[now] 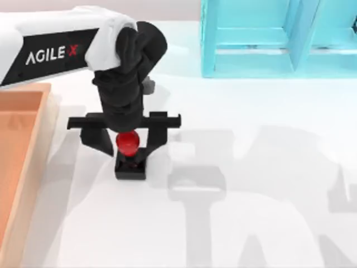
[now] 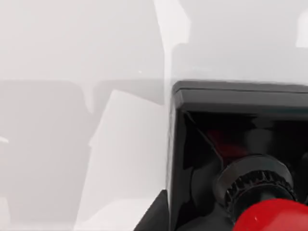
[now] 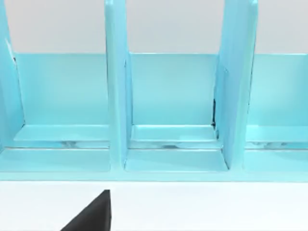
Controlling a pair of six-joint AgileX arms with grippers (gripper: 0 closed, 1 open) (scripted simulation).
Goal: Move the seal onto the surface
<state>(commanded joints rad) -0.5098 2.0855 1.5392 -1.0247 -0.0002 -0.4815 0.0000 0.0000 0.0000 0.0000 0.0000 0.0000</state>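
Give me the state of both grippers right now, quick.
Left gripper: open, fingers on either side of the seal, which stands on the white table.
Right gripper: cannot be told.

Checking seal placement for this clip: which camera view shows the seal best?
The top view: the whole seal shows, red knob above black square base, standing on the white surface between the left gripper fingers. The left wrist view shows the seal close up and cropped. The right wrist view faces the light-blue shelf unit.
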